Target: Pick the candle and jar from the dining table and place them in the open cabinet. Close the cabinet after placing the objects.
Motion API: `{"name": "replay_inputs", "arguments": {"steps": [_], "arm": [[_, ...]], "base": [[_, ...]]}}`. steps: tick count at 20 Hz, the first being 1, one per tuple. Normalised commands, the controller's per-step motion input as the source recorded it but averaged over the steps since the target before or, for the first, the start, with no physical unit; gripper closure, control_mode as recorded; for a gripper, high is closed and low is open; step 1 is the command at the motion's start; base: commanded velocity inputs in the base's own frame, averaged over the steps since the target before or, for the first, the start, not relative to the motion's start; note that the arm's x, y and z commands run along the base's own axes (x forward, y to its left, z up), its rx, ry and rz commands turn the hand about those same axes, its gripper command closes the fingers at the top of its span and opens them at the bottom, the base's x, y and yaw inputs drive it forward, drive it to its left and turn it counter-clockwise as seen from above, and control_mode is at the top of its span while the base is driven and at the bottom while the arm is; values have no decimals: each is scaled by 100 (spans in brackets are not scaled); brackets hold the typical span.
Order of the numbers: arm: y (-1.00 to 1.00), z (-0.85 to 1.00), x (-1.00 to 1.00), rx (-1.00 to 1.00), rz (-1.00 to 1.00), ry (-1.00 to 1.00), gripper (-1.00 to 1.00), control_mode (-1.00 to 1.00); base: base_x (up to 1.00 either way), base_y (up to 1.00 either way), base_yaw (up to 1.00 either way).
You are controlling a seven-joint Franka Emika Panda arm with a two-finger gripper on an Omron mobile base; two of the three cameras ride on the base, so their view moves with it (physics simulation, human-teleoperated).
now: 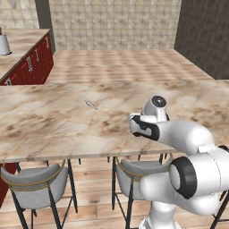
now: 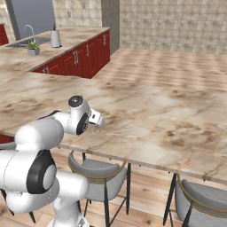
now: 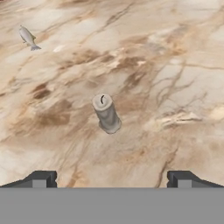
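Observation:
The candle (image 3: 106, 113), a tiny pale-grey cylinder with a dark wick, stands upright on the dining table (image 3: 175, 65). My gripper (image 3: 111, 179) hangs above the marble with the candle just ahead of it, centred between the two fingertips (image 3: 41, 178), which stand far apart and hold nothing. In the base views my arm (image 1: 188, 138) bends down over the near part of the dining table (image 1: 53, 125), and its hand covers the candle there. The jar and the cabinet are out of view.
A flat silvery fish (image 3: 28, 38) lies on the table (image 2: 168, 111) beyond the candle, further left (image 1: 91, 104). Grey chairs (image 1: 33, 181) (image 2: 99, 175) stand tucked under the near edge. A marble counter over red drawers (image 2: 71, 53) runs along the far left.

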Motion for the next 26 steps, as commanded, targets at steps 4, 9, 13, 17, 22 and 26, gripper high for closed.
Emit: {"name": "replay_inputs", "arguments": {"steps": [4, 9, 13, 17, 22, 26], "arm": [[14, -10, 10, 0, 0, 0, -100, -100], [5, -11, 11, 0, 0, 0, -100, -100], [0, -11, 19, 0, 0, 1, -100, -100], [-2, -12, 15, 1, 0, 1, -100, -100], [-6, -11, 18, 0, 0, 2, -100, -100], [-9, -9, 14, 0, 0, 0, -100, -100]], "base": [[0, 0, 0], [0, 0, 0], [0, 0, 0], [0, 0, 0], [0, 0, 0], [0, 0, 0]]}}
